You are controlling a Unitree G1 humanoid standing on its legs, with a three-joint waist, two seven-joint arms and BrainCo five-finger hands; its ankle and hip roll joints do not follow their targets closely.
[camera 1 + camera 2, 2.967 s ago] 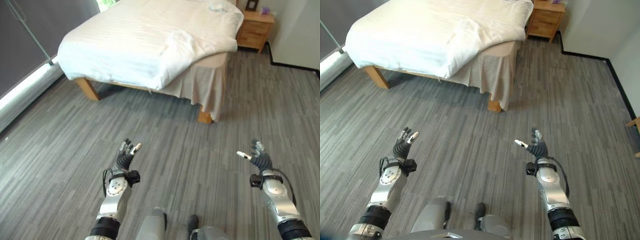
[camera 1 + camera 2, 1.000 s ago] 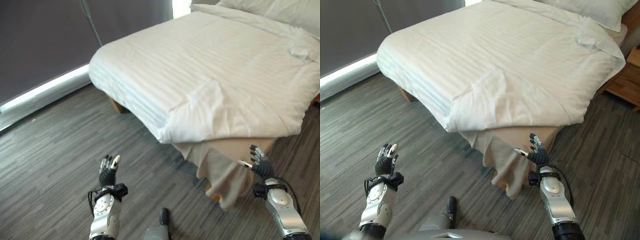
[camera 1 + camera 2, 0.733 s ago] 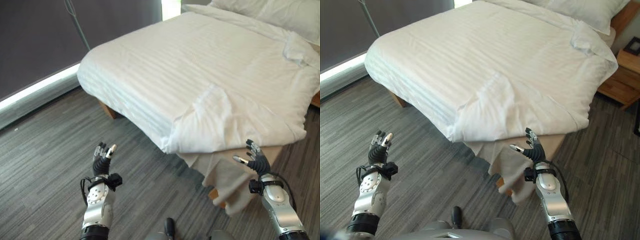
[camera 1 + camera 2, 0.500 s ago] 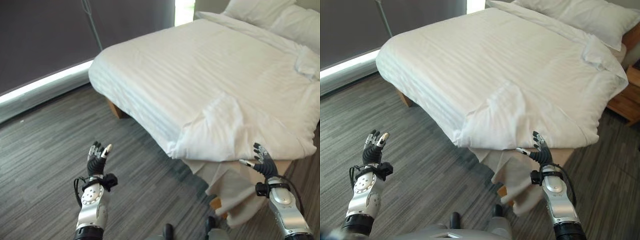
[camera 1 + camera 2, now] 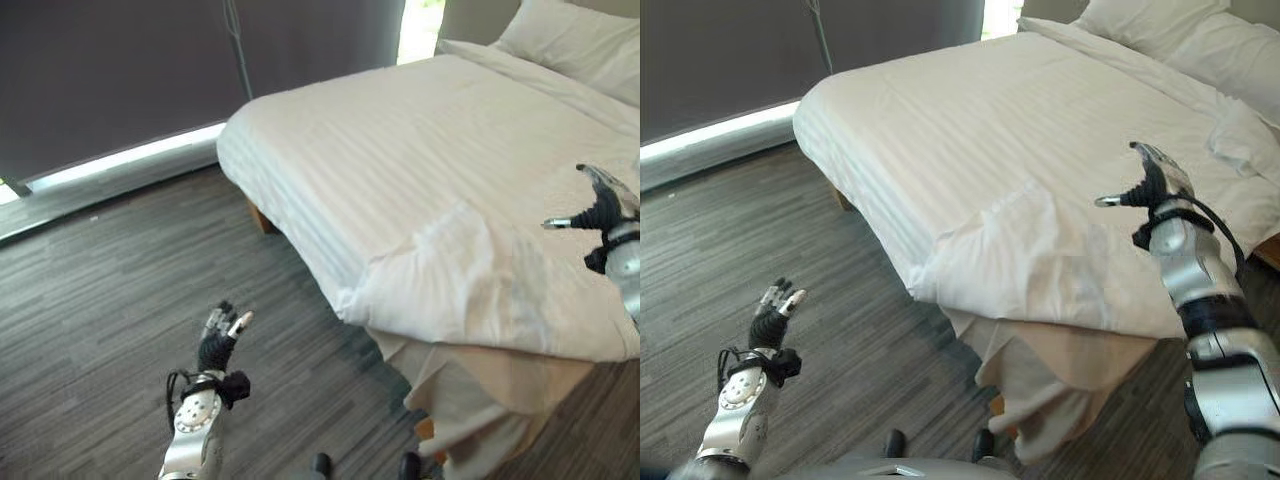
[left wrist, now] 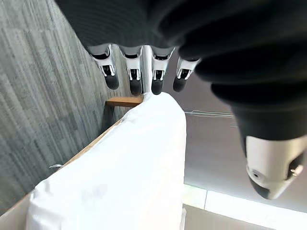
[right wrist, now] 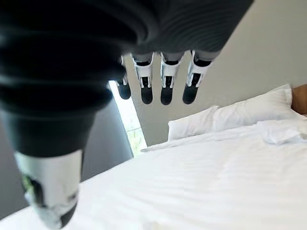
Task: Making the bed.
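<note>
We see a bed [image 5: 970, 110] covered by a white duvet [image 5: 1040, 160], with two pillows [image 5: 1170, 40] at its head end. At the near foot corner the duvet is rumpled into a raised fold [image 5: 1030, 240], and a beige sheet [image 5: 1060, 375] hangs loose below it toward the grey wood-pattern floor [image 5: 110, 290]. Dark curtains [image 5: 120, 70] close the wall beyond the bed's far side.

Our right hand [image 5: 1150, 185] hovers above the duvet near that rumpled corner, fingers relaxed and spread, thumb out, holding nothing. Our left hand [image 5: 218, 340] is raised over the floor, well apart from the bed, fingers straight and empty.
</note>
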